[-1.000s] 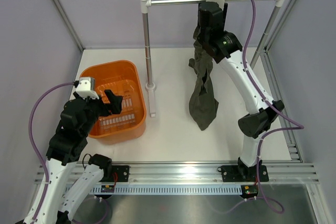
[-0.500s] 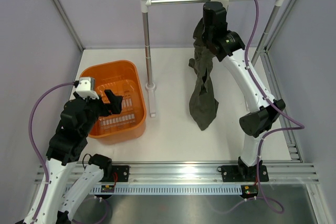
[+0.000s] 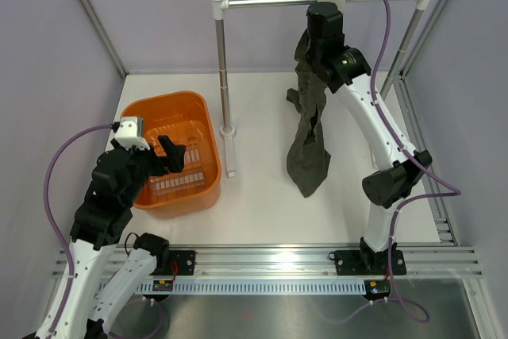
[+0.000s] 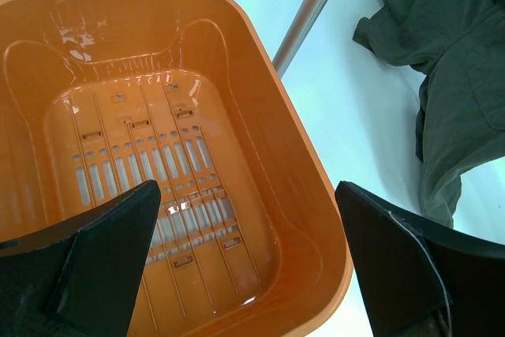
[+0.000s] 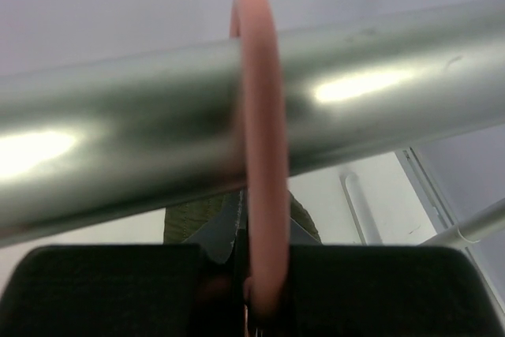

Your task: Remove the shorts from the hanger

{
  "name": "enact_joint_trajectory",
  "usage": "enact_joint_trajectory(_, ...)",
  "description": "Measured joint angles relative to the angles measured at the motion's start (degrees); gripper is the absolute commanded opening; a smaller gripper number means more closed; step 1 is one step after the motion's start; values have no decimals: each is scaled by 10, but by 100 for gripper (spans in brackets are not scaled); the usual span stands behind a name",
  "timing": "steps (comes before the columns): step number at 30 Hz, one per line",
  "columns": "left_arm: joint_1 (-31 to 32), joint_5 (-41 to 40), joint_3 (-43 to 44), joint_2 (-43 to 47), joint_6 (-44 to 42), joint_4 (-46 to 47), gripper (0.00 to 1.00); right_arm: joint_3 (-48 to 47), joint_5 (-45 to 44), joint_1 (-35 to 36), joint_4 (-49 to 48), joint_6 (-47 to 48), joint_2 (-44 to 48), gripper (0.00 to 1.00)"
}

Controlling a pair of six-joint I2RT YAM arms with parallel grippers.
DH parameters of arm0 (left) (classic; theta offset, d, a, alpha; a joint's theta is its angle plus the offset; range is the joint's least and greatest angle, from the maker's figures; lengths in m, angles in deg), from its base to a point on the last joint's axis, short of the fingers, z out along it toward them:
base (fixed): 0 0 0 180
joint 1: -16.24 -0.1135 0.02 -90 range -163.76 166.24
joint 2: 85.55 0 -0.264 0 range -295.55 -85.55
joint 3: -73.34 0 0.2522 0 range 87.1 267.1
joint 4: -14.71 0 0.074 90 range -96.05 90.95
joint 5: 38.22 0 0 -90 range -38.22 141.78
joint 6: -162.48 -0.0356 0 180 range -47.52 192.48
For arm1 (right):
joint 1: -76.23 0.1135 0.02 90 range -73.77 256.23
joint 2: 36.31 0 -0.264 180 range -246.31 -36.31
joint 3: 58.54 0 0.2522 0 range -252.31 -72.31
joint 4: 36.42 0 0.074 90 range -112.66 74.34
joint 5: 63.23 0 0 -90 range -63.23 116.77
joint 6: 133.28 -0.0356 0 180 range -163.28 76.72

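Note:
The dark olive shorts (image 3: 308,142) hang from under the rail down to the table, their lower end lying on the white surface; they also show in the left wrist view (image 4: 461,53) and as a small patch behind the right fingers (image 5: 186,217). The pink hanger's hook (image 5: 257,108) loops over the silver rail (image 5: 118,140). My right gripper (image 5: 256,278) is shut on the hook's stem just under the rail, and from above it (image 3: 321,17) hides the hanger. My left gripper (image 4: 248,226) is open over the orange basket (image 4: 260,45), holding nothing.
The rail (image 3: 262,1) rests on two posts, the left post (image 3: 223,85) standing between the basket (image 3: 135,109) and the shorts. Grey walls close in the white table on three sides.
The right gripper moved a little sideways and closed its fingers on the hanger's hook. The left arm and the shorts stayed put.

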Motion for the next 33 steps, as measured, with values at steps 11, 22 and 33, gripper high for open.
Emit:
enact_joint_trajectory(11,0,0,0,-2,0,0,99,11,58,-1,30,9,54,0)
enact_joint_trajectory(22,0,10,-4,-11,-2,1,99,95,129,-1,68,-32,167,0)
enact_joint_trajectory(33,9,80,55,-86,4,7,99,328,203,35,128,-92,353,0)
